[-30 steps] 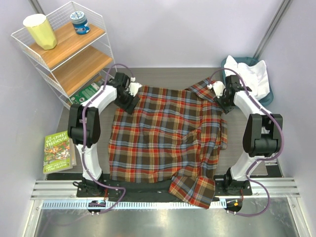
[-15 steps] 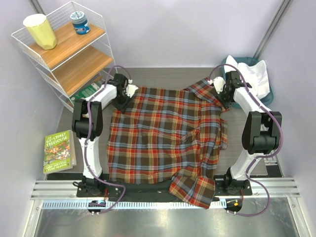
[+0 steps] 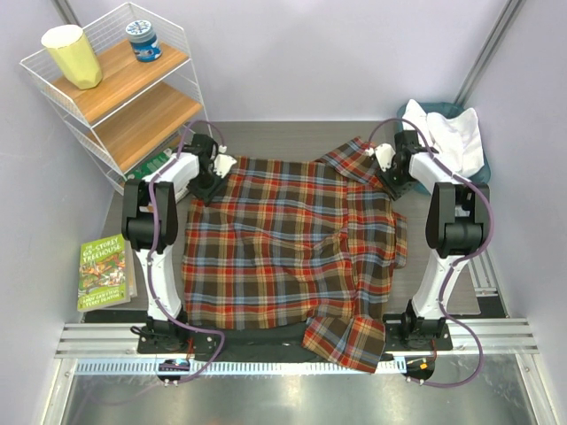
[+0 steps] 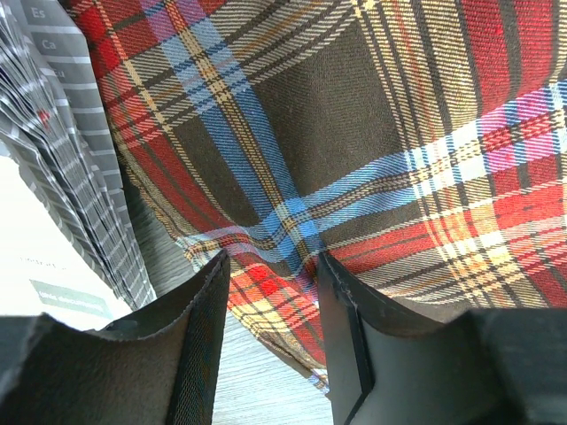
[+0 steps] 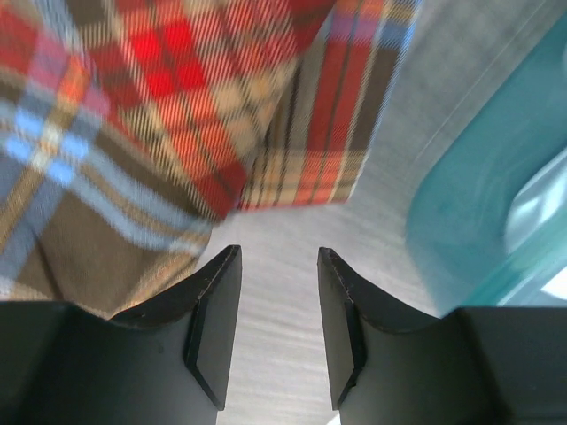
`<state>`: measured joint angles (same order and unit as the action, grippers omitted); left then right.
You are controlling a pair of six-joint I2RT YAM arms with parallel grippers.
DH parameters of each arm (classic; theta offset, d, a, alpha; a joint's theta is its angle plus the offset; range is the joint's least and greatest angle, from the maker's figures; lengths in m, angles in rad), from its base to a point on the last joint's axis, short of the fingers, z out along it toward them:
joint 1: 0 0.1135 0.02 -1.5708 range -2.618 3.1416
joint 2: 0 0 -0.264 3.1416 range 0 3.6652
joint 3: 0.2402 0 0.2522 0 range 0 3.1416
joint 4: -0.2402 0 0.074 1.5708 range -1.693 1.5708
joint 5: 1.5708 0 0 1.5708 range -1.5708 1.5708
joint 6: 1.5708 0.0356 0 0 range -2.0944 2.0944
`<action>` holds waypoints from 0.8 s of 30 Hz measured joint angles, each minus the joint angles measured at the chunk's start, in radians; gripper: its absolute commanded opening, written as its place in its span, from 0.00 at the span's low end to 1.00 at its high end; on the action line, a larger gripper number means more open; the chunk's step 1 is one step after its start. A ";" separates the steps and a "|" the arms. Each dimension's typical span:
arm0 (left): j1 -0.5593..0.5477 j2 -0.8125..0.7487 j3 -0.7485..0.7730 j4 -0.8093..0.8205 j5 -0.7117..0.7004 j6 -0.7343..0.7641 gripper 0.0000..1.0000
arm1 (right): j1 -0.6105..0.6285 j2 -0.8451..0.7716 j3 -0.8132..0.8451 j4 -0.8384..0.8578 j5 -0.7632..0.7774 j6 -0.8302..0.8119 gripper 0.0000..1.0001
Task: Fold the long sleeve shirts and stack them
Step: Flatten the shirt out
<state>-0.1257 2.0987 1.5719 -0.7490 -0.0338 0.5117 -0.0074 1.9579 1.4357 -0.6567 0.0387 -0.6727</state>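
Observation:
The plaid long sleeve shirt (image 3: pixel 292 239) lies spread flat over the table, with one sleeve (image 3: pixel 347 341) draped over the near edge. My left gripper (image 3: pixel 210 181) is at the shirt's far left corner. Its jaws (image 4: pixel 272 261) stand apart, with the plaid hem (image 4: pixel 354 133) lying loosely between the fingertips. My right gripper (image 3: pixel 390 181) is at the far right corner, open over bare table (image 5: pixel 279 252), and the plaid edge (image 5: pixel 115 115) sits just beyond its left finger. The white long sleeve shirt (image 3: pixel 456 137) is bunched in the teal basket (image 3: pixel 413 112).
A wire shelf (image 3: pixel 124 84) at the far left holds a yellow cup (image 3: pixel 73 55) and a blue-lidded jar (image 3: pixel 143 40). A green book (image 3: pixel 104 270) lies left of the left arm. The teal basket wall (image 5: pixel 496 204) is close to my right gripper.
The left gripper moved outward along the shirt's far edge. The shirt's left side slid left and lies wider. The left jaws narrowed.

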 measured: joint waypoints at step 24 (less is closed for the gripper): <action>0.001 -0.016 -0.023 -0.004 -0.018 0.041 0.48 | -0.021 0.205 0.224 0.003 -0.168 0.205 0.16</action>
<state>-0.1246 2.0823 1.5494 -0.7528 -0.0513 0.5529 -0.0288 2.1628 1.6596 -0.6540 -0.1295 -0.4679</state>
